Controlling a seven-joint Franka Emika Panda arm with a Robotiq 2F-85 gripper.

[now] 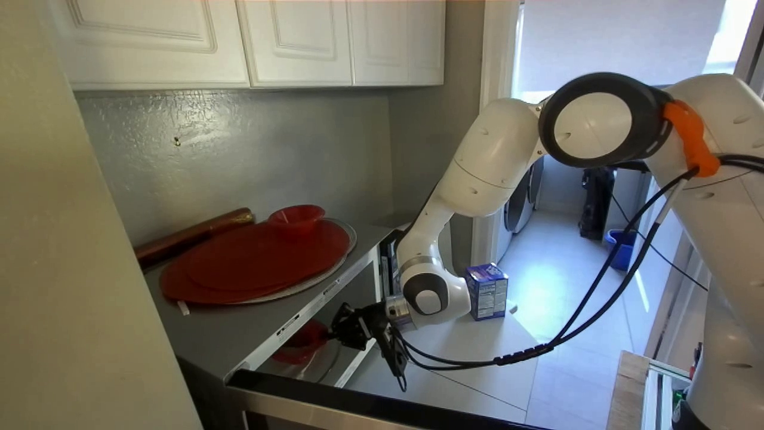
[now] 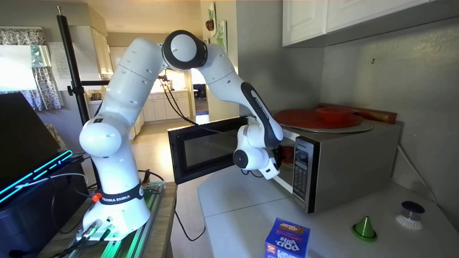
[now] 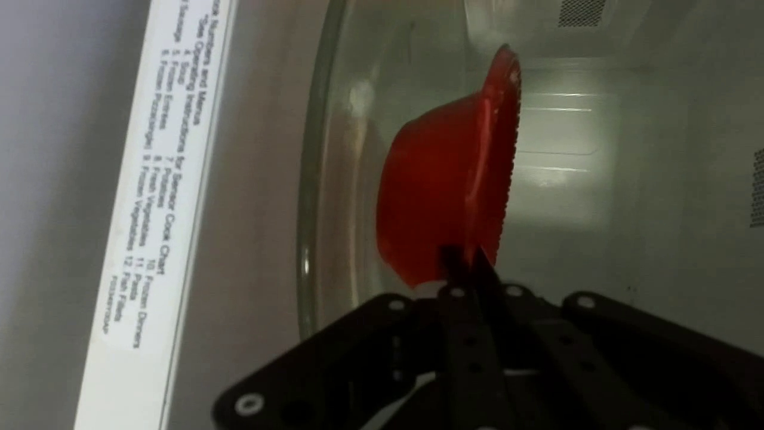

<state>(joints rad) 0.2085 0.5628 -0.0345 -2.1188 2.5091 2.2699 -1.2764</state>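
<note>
Inside the microwave (image 2: 355, 175), my gripper (image 3: 468, 258) is shut on the rim of a red bowl (image 3: 427, 191), one finger on each side of the rim. The wrist view stands on its side, with the bowl's mouth facing right and its base left towards the glass turntable (image 3: 307, 239). Whether the base touches the glass, I cannot tell. In an exterior view the same bowl (image 1: 303, 341) shows through the doorway just ahead of the black gripper (image 1: 330, 334). In another exterior view the arm mostly hides the gripper.
The open microwave door (image 2: 208, 148) stands out beside the arm. On the microwave's top lie red discs (image 1: 256, 263) with a second red bowl (image 1: 296, 220). A blue box (image 2: 287, 238), a green cone (image 2: 365, 229) and a brush (image 2: 410, 215) stand on the counter. White cabinets (image 1: 292, 42) hang above.
</note>
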